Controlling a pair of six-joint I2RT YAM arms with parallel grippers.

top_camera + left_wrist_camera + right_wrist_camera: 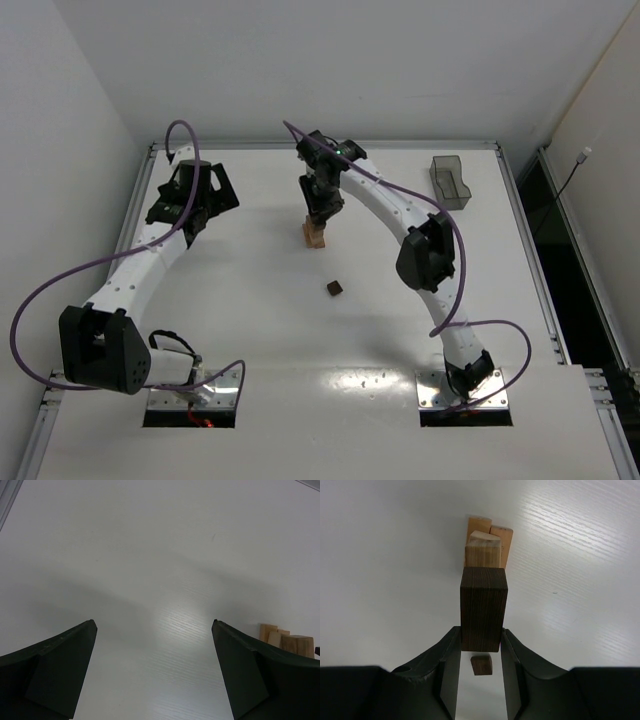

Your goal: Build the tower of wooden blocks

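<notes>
Tool R (480, 635) tight on dark block (483, 600) over tower (482, 555); tool L (154, 623) wide open.

- Tower (485, 542): light tan, some orange-tan, fine grain.
- Bar (483, 609): dark brown, grain lengthwise.
- Cube (334, 288): dark brown.
- Table (250, 330): white, faint ribbing.
- Bin (451, 181): clear grey.
- Cables (181, 123): purple.
- Arms (385, 205): white, black joints.

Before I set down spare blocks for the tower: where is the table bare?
Bare: the stretch between the open left tool and the wood block tower; also the near middle, between the loose dark block and the arm bases. Crowded: around the tower, where the right tool holds a dark bar.
</notes>
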